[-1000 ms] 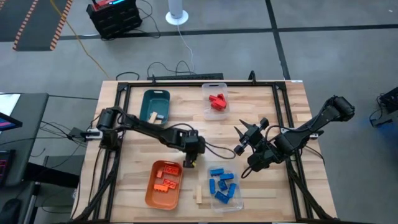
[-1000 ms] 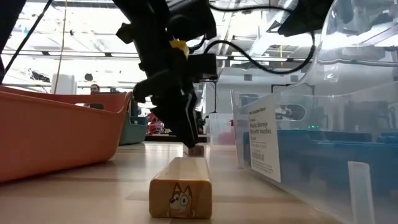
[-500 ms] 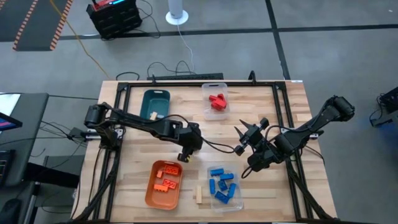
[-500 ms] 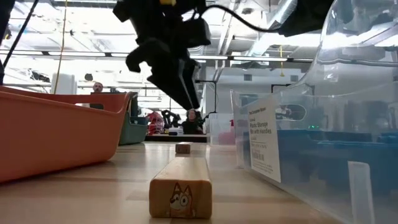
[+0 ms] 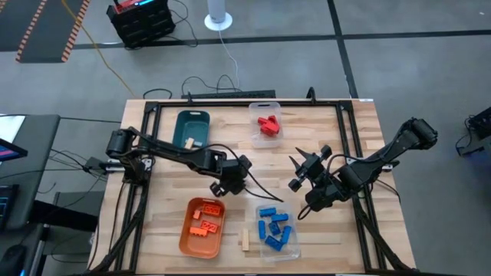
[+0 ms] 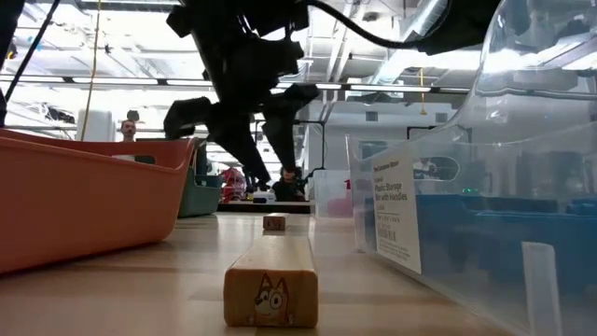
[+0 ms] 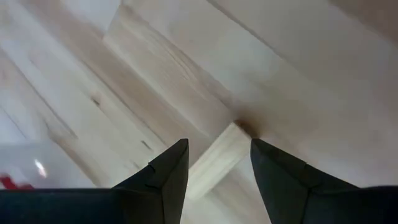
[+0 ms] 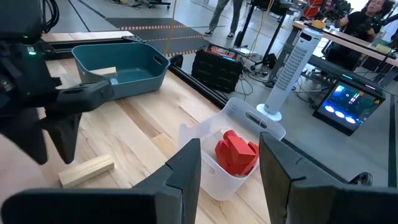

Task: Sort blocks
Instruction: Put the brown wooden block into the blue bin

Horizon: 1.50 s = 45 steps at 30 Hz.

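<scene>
Two arms: both are reaching over the wooden table (image 5: 169, 222), left near the middle, right waiting to the right of centre.
Left gripper (image 5: 222, 187): hanging above a light-wood block (image 7: 214, 163) lying flat on the bare table between the trays; its jaws are standing apart with nothing between them, the block showing in the gap below the fingers (image 7: 163, 177).
Right gripper (image 5: 301, 172): hovering clear of the table, jaws parted and holding nothing.
Second wood block (image 6: 270, 278): lying near the front edge between the orange tray (image 5: 186, 238) and the clear bin of blue blocks (image 5: 274, 228).
Orange blocks (image 5: 204, 217): sitting in the orange tray.
Red blocks (image 5: 267, 125): sitting in the far clear bin (image 8: 205, 168).
Teal tray (image 5: 192, 129): holding what is probably one or two wood pieces, hard to count from above.
</scene>
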Motion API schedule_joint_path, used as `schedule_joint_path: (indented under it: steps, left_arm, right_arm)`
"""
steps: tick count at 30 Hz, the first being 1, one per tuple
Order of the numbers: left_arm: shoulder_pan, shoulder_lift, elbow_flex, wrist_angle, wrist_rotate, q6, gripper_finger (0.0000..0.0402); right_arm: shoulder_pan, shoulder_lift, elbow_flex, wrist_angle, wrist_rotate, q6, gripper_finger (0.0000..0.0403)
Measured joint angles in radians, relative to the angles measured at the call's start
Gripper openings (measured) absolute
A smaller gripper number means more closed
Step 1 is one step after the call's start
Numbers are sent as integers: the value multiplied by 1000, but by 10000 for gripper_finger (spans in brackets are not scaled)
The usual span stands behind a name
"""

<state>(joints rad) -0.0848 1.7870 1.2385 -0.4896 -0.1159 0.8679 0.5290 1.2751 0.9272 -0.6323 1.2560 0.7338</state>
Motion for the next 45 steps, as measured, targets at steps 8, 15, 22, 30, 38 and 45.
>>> schedule_joint_path:
  steps: [8,15,22,30,38,45]
  left_arm:
    - [8,45,-1,11,-8,255,171]
    - [-15,116,-1,8,-86,388,216]
    - [-14,129,0,45,-114,441,248]
    - [14,130,0,8,-92,422,234]
    - [23,129,0,-12,-57,375,198]
    - [26,129,0,-21,-51,366,178]
  right_arm:
    - [1,0,0,2,0,0,136]
    - [1,0,0,7,0,-4,136]
    - [1,0,0,4,0,-5,136]
    - [1,0,0,6,-1,-8,136]
    - [1,0,0,12,-1,-8,136]
    - [1,0,0,12,-1,-8,136]
